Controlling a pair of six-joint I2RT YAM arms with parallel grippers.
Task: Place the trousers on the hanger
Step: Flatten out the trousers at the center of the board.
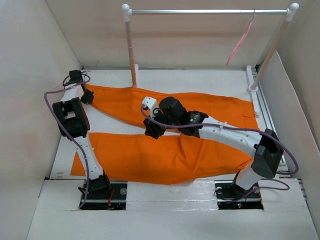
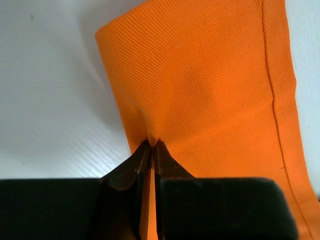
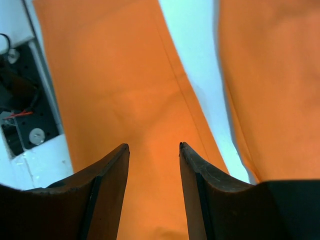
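The trousers [image 1: 165,155] lie flat on the white table [image 1: 165,77], with the waistband toward the right side and the two legs running out to the left. A bare wedge of table shows between the legs. The left gripper [image 1: 87,96] sits at the far-left end of the farther leg, at its cuff. In the left wrist view the left gripper [image 2: 151,145] is pressed together on the edge of the trousers [image 2: 210,90], and a small pucker of orange cloth gathers right at its fingertips. A line of stitching runs down the right side of the cloth, and the table [image 2: 50,100] shows to the left of it.

The right gripper [image 1: 151,130] reaches in from the right to the middle of the table, over the near leg and close to the gap between the legs. In the right wrist view the right gripper [image 3: 153,146] is spread, with the trousers [image 3: 125,75] showing between its fingers. Whether the tips touch the cloth cannot be told. A strip of table [image 3: 195,55] separates that leg from the other.

The hanger [image 1: 241,40] hangs by its hook from the rail [image 1: 200,11] at the back, near the rail's right end, seen almost edge-on and well apart from the trousers and both grippers
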